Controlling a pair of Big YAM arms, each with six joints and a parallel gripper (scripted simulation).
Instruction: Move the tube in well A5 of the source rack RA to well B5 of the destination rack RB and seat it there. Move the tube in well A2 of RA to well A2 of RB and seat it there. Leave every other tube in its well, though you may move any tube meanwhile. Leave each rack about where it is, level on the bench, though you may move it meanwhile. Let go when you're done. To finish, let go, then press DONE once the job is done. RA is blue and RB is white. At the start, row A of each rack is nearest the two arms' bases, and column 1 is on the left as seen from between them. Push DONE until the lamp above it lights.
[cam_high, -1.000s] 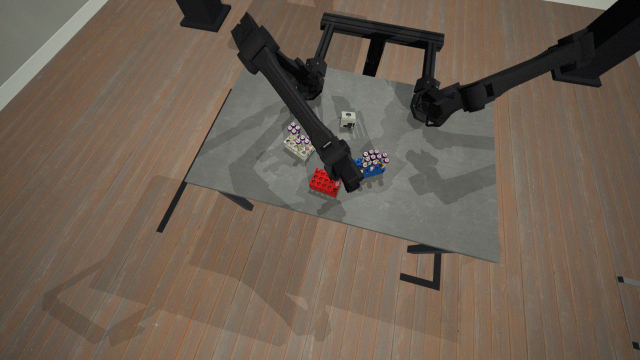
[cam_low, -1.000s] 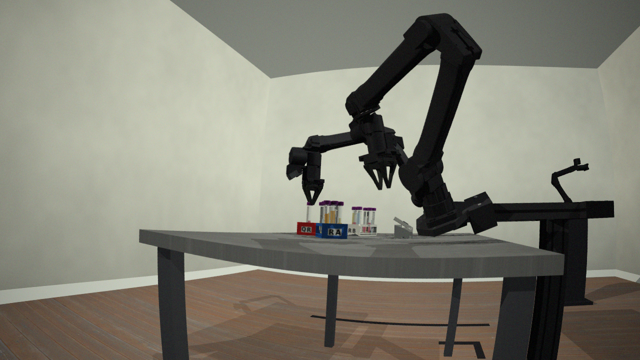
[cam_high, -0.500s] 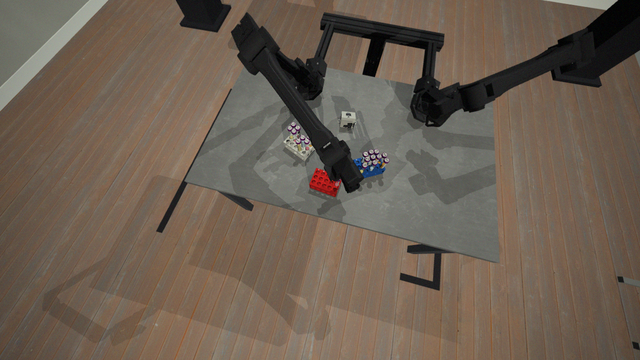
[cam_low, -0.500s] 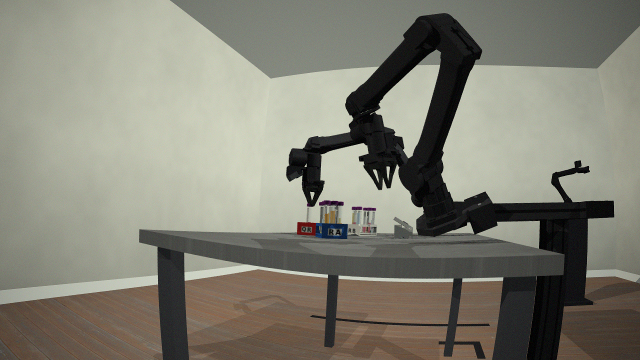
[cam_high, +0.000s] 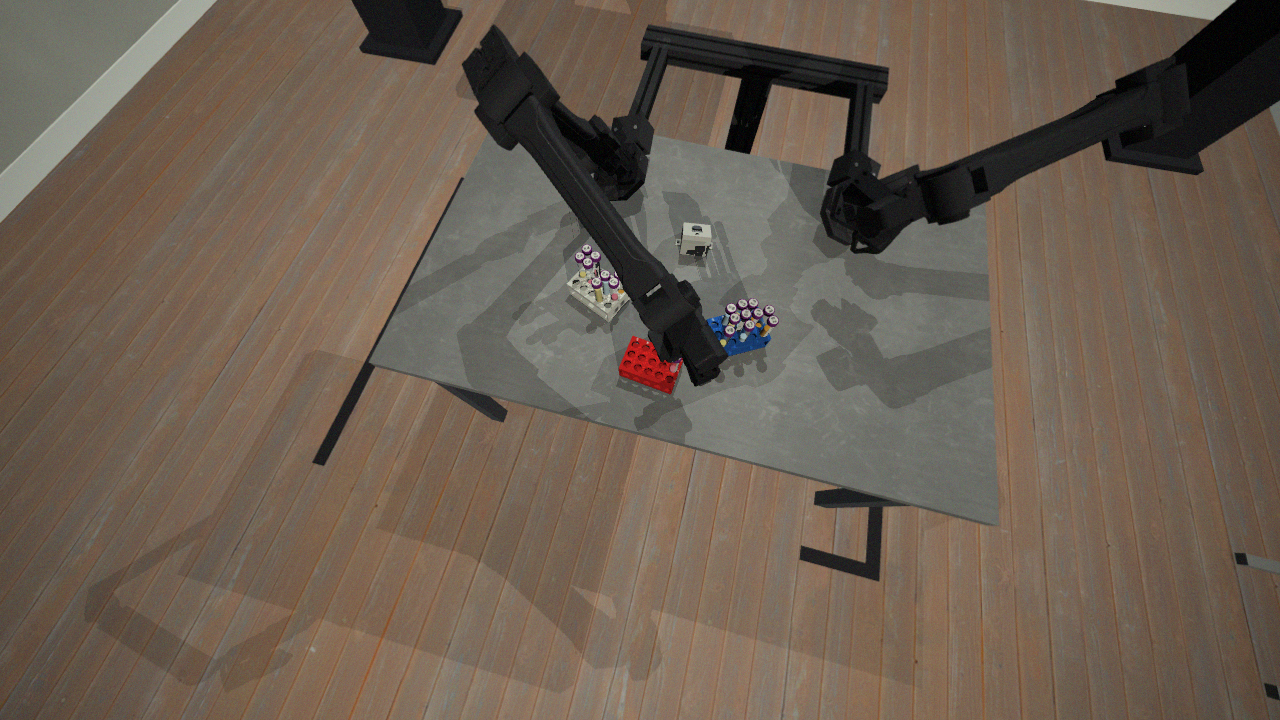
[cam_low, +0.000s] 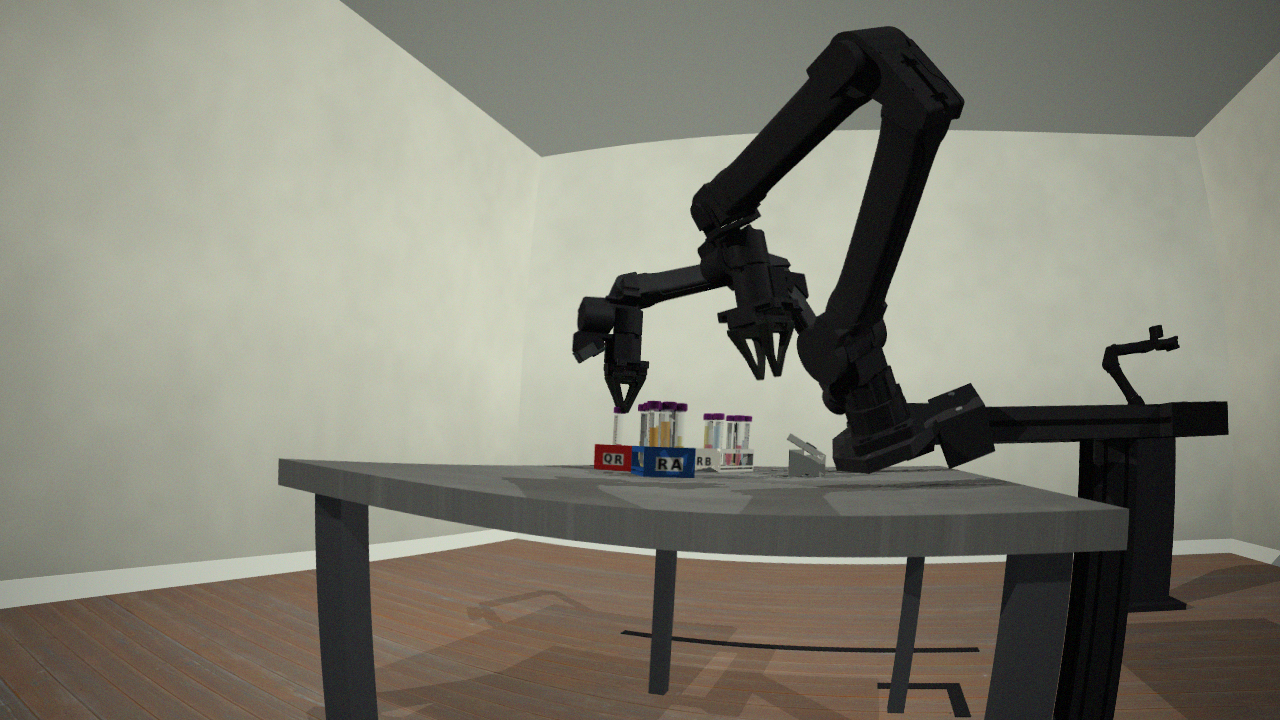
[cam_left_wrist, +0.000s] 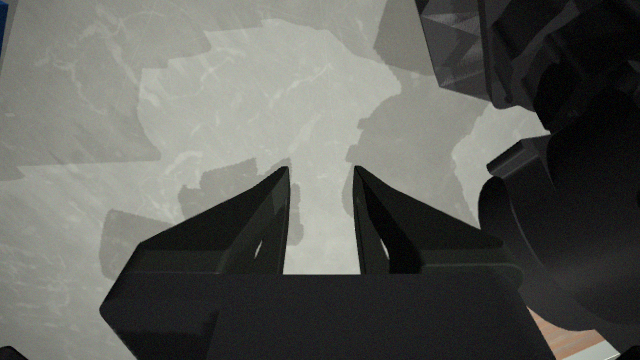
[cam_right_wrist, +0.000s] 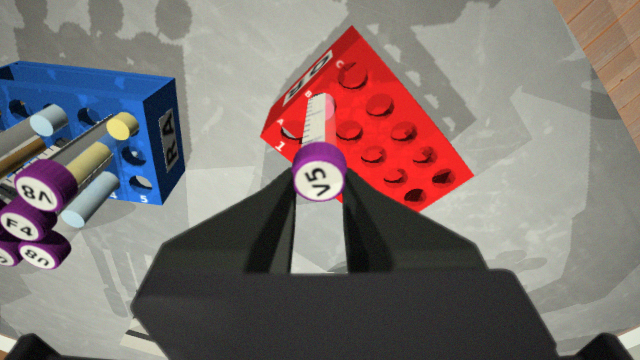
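Note:
My right gripper (cam_right_wrist: 319, 179) (cam_low: 623, 409) is shut on the purple cap of the tube marked V5 (cam_right_wrist: 318, 127) (cam_low: 619, 429). The tube stands roughly upright at well B1 of the red rack QR (cam_right_wrist: 377, 75) (cam_low: 601, 456) (cam_high: 651, 379); how deep it sits is unclear. Well A5 (cam_right_wrist: 141, 182) of the blue rack RA (cam_right_wrist: 172, 100) (cam_high: 747, 345) looks empty; several capped tubes stand in RA. The white rack RB (cam_high: 586, 301) (cam_low: 716, 465) holds several tubes and is partly hidden by the right arm. My left gripper (cam_left_wrist: 321, 178) (cam_low: 768, 376) is partly open and empty, high above the table.
The small white button box (cam_high: 696, 240) stands between the racks and the arm bases. RA's tall tubes (cam_high: 750, 313) are close beside my right gripper. QR is turned at an angle near the table edge away from the bases.

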